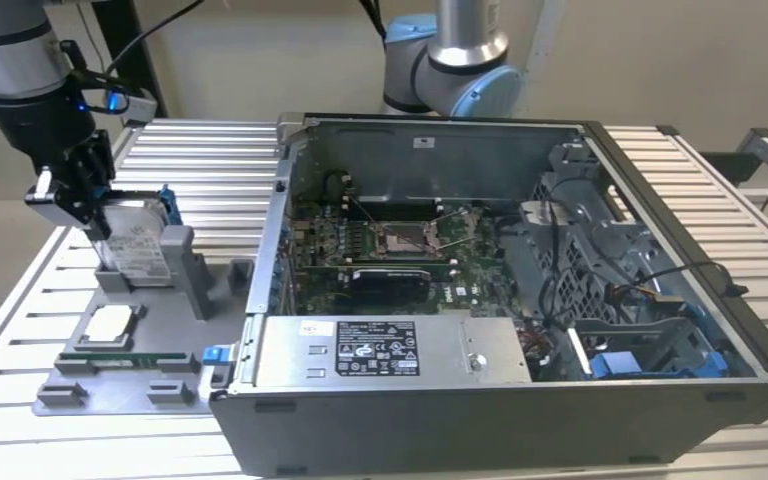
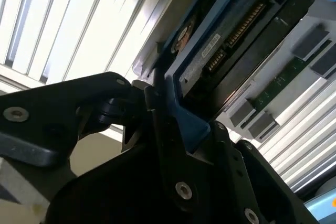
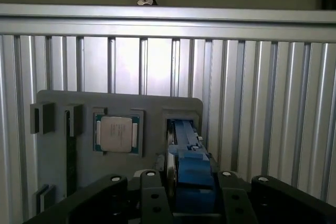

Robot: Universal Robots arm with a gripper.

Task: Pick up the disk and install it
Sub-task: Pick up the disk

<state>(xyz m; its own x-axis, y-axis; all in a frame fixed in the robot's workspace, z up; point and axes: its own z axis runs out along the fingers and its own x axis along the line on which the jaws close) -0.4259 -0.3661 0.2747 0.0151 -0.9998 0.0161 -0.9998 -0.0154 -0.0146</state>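
Finding: pick-up is in hand; installation is not begun.

The disk [image 1: 137, 240] stands upright in a slot of the grey tray [image 1: 171, 335], at the exterior view's left, well apart from the open case [image 1: 491, 415]. The gripper [image 1: 84, 200] is at its upper edge. In the first wrist view the fingers [image 3: 152, 192] sit nearly closed on either side of the blue carrier [image 3: 186, 140], touching it as far as we can judge, so we rate the disk as gripped. We cannot tell whether it has left the slot. The drive bay [image 1: 638, 350] at the case's near corner, the exterior view's right, holds no disk that we can see.

Views compared:
- The exterior view gives the layout: tray, case and the gap between them.
- The first wrist view gives the grip from above, and the chip [image 3: 116, 134] lying flat just beside the slot.
- The second wrist view gives the disk's connector edge [image 2: 236, 30] and one finger pressed against the blue frame, a contact the exterior view leaves unclear.
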